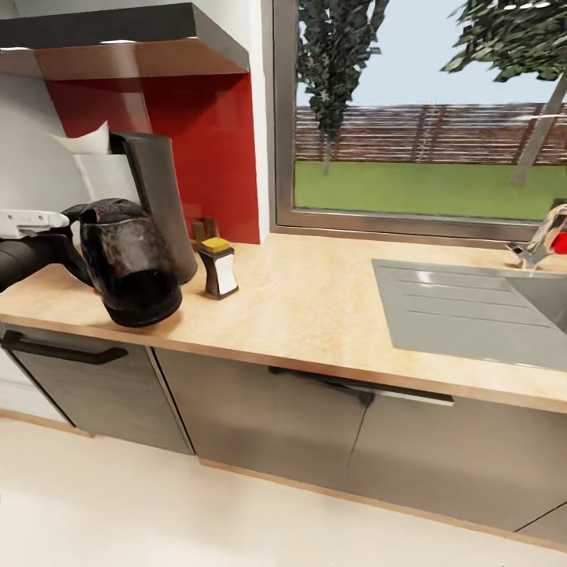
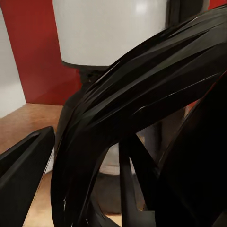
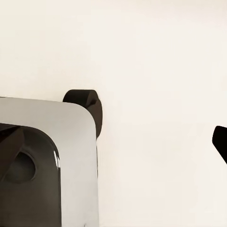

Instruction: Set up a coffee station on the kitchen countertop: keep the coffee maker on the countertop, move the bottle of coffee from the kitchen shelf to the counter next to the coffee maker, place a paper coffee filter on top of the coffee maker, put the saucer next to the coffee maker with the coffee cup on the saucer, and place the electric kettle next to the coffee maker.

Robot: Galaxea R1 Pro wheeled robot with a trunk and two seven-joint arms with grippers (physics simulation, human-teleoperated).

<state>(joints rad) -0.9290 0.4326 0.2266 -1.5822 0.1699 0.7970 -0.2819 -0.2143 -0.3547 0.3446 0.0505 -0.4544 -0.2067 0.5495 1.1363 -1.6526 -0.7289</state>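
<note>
Closest up: glossy black rounded electric kettle (image 1: pixel 130 264), tilted, hanging low over the front left of the pale wood-grain counter (image 1: pixel 315 299), curved handle pinched in the left gripper, going by the one matte finger (image 2: pixel 23 175) beside it. Spread wide for the right gripper, one dark fingertip (image 3: pixel 220 141) over pale floor, the other over the robot's base. Looks like the kettle-placing step. Next up, probably: level it, set it down next to the tall dark-grey coffee maker (image 1: pixel 161 197) without bumping. Just beside that, small brown yellow-capped bottle of coffee (image 1: pixel 218 268); crinkly white paper filter (image 1: pixel 87 142) on top.
</note>
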